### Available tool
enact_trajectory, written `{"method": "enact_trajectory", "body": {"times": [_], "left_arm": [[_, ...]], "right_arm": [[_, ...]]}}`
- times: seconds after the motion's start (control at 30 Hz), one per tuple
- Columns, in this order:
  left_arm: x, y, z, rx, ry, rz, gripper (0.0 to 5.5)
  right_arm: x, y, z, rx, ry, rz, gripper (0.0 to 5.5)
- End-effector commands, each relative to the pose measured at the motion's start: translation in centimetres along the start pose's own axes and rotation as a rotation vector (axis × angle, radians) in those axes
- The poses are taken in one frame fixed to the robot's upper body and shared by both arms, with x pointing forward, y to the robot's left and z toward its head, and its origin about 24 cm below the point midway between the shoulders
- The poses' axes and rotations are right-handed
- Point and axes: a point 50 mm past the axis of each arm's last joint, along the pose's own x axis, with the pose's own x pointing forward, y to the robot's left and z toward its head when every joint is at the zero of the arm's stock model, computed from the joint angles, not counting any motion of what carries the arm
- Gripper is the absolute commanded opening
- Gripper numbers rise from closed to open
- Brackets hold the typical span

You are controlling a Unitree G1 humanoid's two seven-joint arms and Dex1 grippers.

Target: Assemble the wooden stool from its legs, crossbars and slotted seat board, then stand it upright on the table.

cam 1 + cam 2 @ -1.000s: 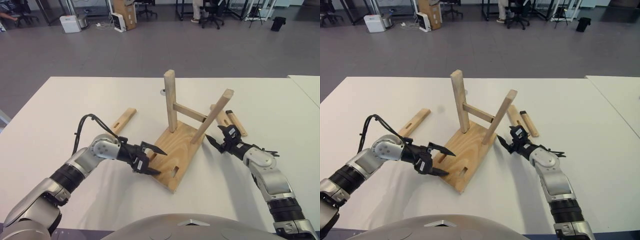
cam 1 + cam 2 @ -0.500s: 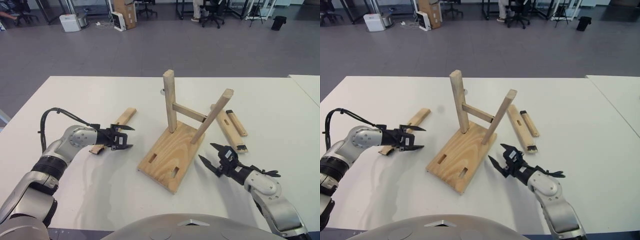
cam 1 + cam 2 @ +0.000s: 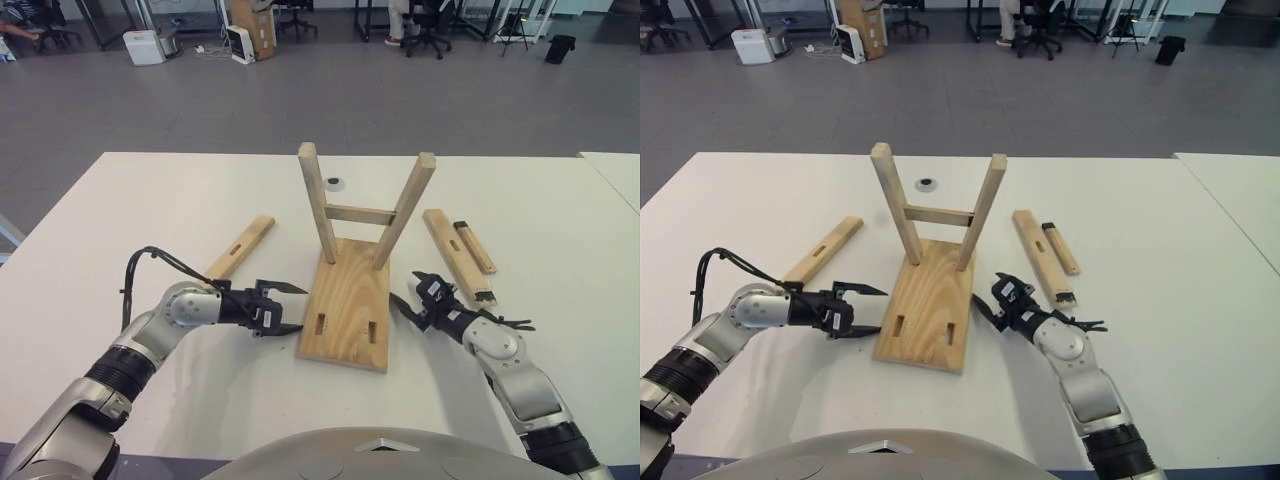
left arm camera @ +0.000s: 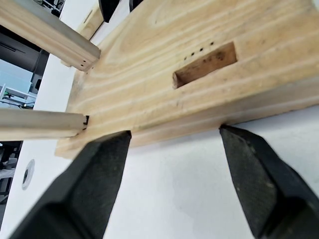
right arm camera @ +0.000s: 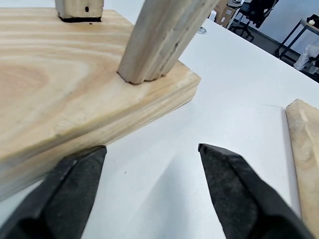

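Observation:
The slotted seat board [image 3: 345, 310] lies flat on the white table. Two legs [image 3: 318, 200] stand up from its far end, joined by a crossbar [image 3: 360, 214]. Two empty slots [image 4: 207, 63] show near the board's near end. My left gripper [image 3: 302, 309] is open, its tips at the board's left edge [image 4: 199, 89]. My right gripper [image 3: 410, 290] is open beside the board's right edge [image 5: 60, 89], near the foot of the right leg [image 5: 159, 40]. A loose leg [image 3: 240, 247] lies to the left; another loose leg [image 3: 448, 255] and a short crossbar [image 3: 475, 250] lie to the right.
A small round grommet [image 3: 333, 182] sits in the table behind the legs. A second white table's corner [image 3: 615, 170] is at the far right. Bare table surface [image 3: 200, 400] lies in front of the board and on both sides.
The board with its two legs has turned to face me squarely. My left gripper came back from the loose left leg to the board's left edge. The right gripper moved up to the right edge.

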Motion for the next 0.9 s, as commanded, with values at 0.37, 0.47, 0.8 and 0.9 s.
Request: {"method": "enact_trajectory", "body": {"times": [0.37, 0.47, 0.8, 0.9], "left_arm": [[1.2, -0.1, -2.1, -0.224, 0.088, 0.075, 3.31], [1.6, -0.4, -2.3, -0.250, 0.082, 0.093, 3.31], [2.0, -0.8, -2.4, -0.324, 0.058, 0.139, 3.31], [1.9, -0.9, -2.9, -0.334, 0.088, 0.144, 3.31]], "right_arm": [[-3.1, -14.8, 1.9, 0.143, -0.043, -0.482, 3.47], [-3.2, -15.8, -0.5, 0.242, 0.044, -0.453, 3.47], [-1.9, -12.9, -4.1, 0.332, 0.163, -0.285, 3.47], [-1.8, -12.0, -4.9, 0.384, 0.181, -0.251, 3.47]]}}
